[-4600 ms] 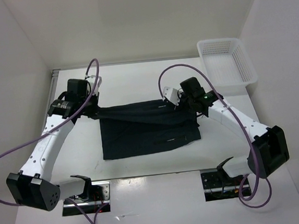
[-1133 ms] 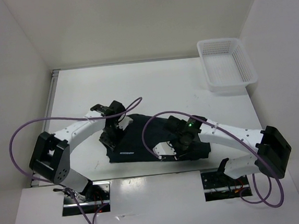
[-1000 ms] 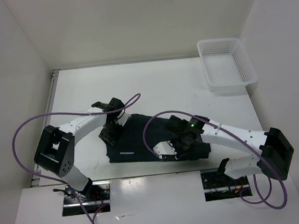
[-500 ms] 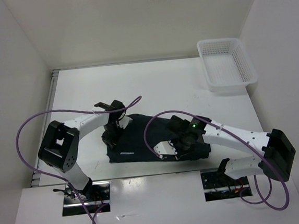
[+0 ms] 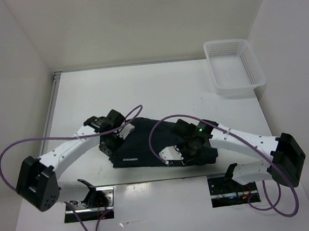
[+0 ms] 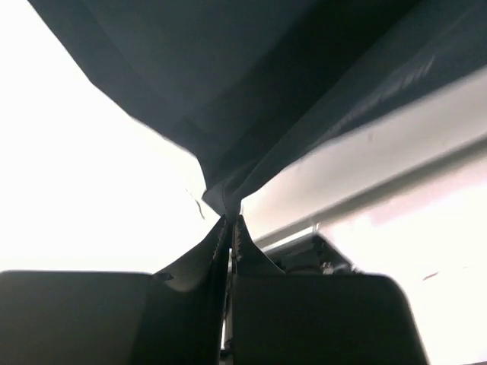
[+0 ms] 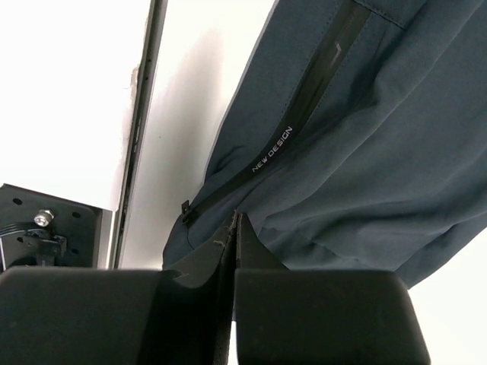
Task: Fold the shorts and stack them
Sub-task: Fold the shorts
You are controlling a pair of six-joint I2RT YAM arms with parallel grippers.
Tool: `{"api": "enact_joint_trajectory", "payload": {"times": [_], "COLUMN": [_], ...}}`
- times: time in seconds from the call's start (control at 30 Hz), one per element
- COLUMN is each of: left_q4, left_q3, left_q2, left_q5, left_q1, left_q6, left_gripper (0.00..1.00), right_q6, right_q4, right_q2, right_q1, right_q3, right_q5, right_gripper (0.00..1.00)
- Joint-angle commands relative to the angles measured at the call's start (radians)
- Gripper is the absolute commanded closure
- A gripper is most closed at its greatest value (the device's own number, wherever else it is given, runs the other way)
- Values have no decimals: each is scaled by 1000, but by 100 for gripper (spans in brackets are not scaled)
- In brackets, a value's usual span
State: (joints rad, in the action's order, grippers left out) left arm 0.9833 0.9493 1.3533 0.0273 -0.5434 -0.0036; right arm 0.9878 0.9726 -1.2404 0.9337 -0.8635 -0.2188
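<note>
Status: mid-fold, probably. Got black soft fabric shorts (image 5: 146, 143) lying near-centre on the white counter (image 5: 157, 88). Pinching their left edge with left tool (image 6: 230, 220), near hem with right tool (image 7: 233, 219), both clamped on cloth, presumably for an even fold.

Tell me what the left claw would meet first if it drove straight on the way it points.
The shorts: the left claw is shut on a fold of that dark cloth, which fills the line ahead. Depth beyond the fabric is unclear.
</note>
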Motion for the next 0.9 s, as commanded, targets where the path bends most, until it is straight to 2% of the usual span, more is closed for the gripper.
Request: {"api": "enact_joint_trajectory", "payload": {"times": [0.0, 0.1, 0.17, 0.27, 0.33, 0.37, 0.43, 0.47, 0.57, 0.67, 0.7, 0.8, 0.87], "left_q4": [52, 39, 38, 38, 29, 29, 20, 20, 20, 11, 11, 11, 11], "left_q3": [-96, -107, -118, -155, -165, -155, -155, -144, -112, -84, -84, -28, 37], "left_q2": [-48, -37, -37, -26, -26, -26, -26, -26, -16, -5, 6, 64, 142], "left_q5": [60, 83, 106, 131, 131, 120, 120, 120, 94, 94, 83, 66, 24], "left_q1": [-59, -75, -105, -151, -161, -161, -161, -161, -161, -161, -161, -90, -31], "left_q6": [4, 4, 4, 4, 4, 4, 4, 4, 4, 4, 4, 4, 4], "left_gripper": [94, 92, 85, 84, 84, 84, 87, 87, 88, 91, 92, 92, 92], "right_q6": [46, 46, 46, -15, -85, -163, -179, -166, -91, -52, -52, -110, -110], "right_q4": [9, 21, 49, 63, 28, 0, -18, -5, 86, 213, 225, 187, 155], "right_q2": [-1, -1, 12, 50, 76, 88, 99, 76, -6, -53, -62, -62, -62], "right_q1": [7, 16, 16, 16, 16, 16, 16, 16, 16, 46, 63, 123, 123], "right_q3": [1, -9, -22, -100, -161, -173, -183, -157, -118, -150, -150, -105, -91], "right_q5": [-31, -31, -42, -73, -57, -57, -57, -41, 13, 48, 71, 181, 194], "right_gripper": [100, 100, 99, 87, 73, 55, 38, 33, 28, 4, 0, 0, 0]}}
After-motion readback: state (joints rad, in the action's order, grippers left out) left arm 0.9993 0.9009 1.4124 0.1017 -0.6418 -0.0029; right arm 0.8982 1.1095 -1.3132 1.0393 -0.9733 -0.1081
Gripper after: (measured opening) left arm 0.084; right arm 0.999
